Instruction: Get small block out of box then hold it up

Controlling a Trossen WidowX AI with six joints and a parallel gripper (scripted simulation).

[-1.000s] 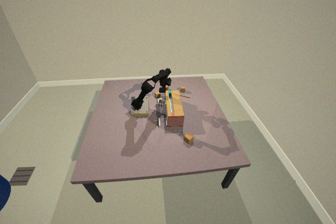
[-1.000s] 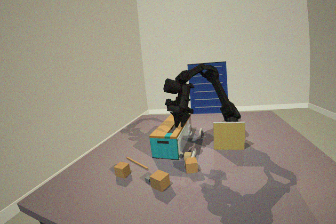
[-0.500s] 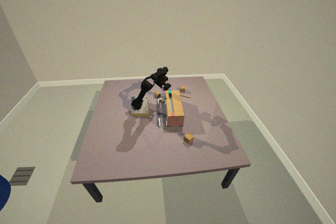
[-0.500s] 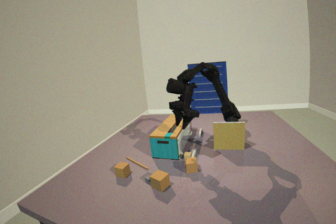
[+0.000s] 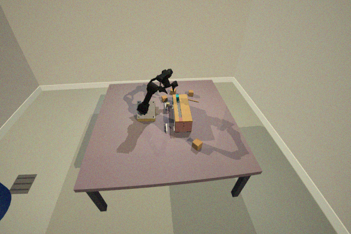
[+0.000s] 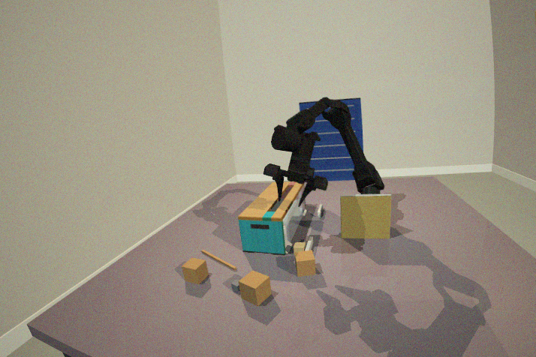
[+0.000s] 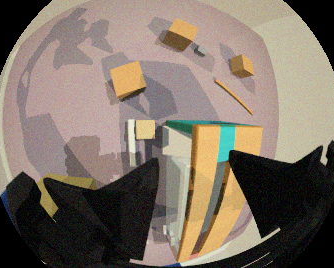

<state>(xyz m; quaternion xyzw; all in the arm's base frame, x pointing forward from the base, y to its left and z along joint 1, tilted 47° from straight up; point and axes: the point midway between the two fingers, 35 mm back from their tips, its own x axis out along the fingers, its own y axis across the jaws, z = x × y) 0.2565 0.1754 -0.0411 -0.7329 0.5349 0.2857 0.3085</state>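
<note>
"So, where's our block?"

"I take it to be the pale block (image 5: 167,103) (image 6: 299,248) (image 7: 145,129), outside the box (image 5: 185,112) (image 6: 263,236) (image 7: 201,175). From the box's middle in the top view, it's toward ten o'clock, near the teal end. I can't tell if it touches the white strip (image 6: 308,244) (image 7: 132,142) beside it."

"And the gripper (image 5: 170,92) (image 6: 290,202) (image 7: 195,159)?"

"Well over half open, nothing between its fingers, above the box. In the wrist view the block lies toward ten o'clock from the fingertips."

"Which way does it point?"

"It looks nearly cubic, so I see no clear long axis. In the wrist view its edges run roughly twelve to six and three to nine. The box's long axis runs nearly twelve to six in the top view."

"How will it handle?"

"Light and stiff, I'd guess, not fragile, perhaps slippery on smooth faces. Take opposite side faces, low and centred, with the fingers clear of strip and box. A corner grip could twist it loose."
</note>
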